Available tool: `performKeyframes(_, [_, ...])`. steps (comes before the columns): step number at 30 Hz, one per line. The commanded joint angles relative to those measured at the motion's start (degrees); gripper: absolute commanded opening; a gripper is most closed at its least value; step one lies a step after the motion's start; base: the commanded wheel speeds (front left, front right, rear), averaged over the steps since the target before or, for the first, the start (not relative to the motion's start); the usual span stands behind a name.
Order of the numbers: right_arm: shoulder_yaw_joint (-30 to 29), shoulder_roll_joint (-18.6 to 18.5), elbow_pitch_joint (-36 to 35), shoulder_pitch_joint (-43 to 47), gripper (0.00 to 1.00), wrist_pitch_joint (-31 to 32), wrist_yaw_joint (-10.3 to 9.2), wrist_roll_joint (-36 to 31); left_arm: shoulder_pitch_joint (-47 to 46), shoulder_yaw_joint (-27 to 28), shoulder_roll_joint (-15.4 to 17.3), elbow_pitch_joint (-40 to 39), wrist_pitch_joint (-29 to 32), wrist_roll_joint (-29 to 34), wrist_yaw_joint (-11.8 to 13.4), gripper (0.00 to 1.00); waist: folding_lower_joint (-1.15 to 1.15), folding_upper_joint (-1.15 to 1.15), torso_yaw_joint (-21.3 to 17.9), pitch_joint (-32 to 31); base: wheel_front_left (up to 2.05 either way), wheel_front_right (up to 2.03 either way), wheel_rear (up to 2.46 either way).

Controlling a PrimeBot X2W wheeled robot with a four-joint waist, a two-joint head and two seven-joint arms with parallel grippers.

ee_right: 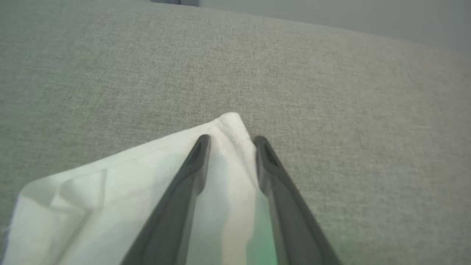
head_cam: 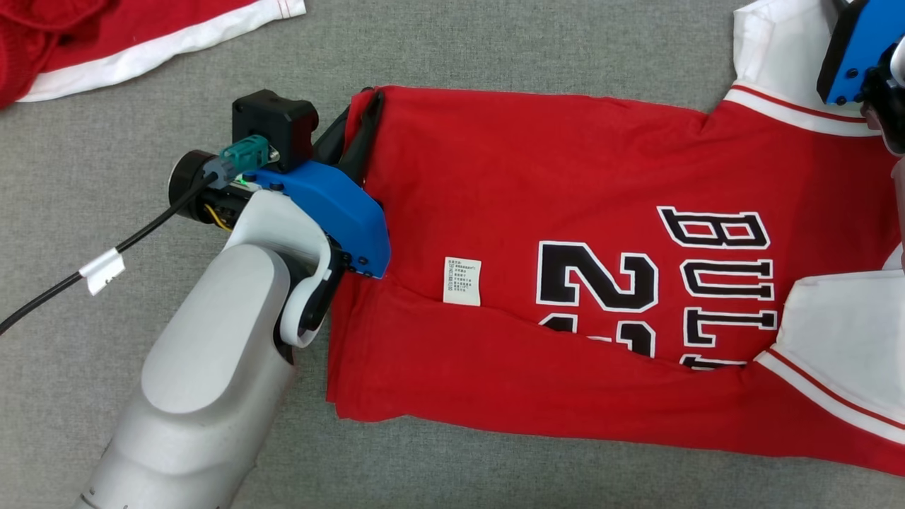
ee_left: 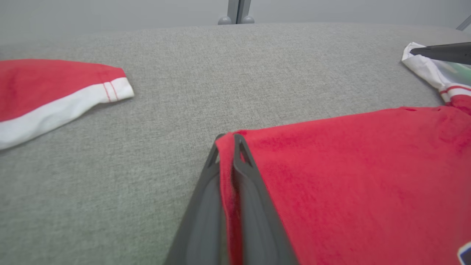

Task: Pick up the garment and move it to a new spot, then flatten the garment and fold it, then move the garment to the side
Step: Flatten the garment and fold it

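Head view straight down, wrist views low, close — all share the jersey.

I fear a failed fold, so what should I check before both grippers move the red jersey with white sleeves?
1. Left gripper shut on the hem corner of the red short-sleeved jersey: ok.
2. Right gripper shut on the white fabric sleeve: not ok, fingers stand apart astride its corner.
3. Both sleeve layers between those fingers: cannot tell.
4. Second red garment with white band lies apart from the jersey: ok.
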Motion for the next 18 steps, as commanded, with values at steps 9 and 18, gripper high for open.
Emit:
performKeyframes(9, [0.16,0.88,3.23,0.17,0.00,-10.18,-0.01,2.62,-0.41,1.32,1.32,1.82,-1.55,-0.95,0.76,0.00,0.00,0.00,-2.88,-1.76,0.00,0.00,0.00])
performKeyframes(18, [10.72,1.02,0.19,8.78,0.00,-19.04,0.00,11.49,4.00,3.14,4.12,4.08,-3.83,-2.40,1.20,0.00,0.00,0.00,-8.33,-9.77,0.00,0.00,0.00])
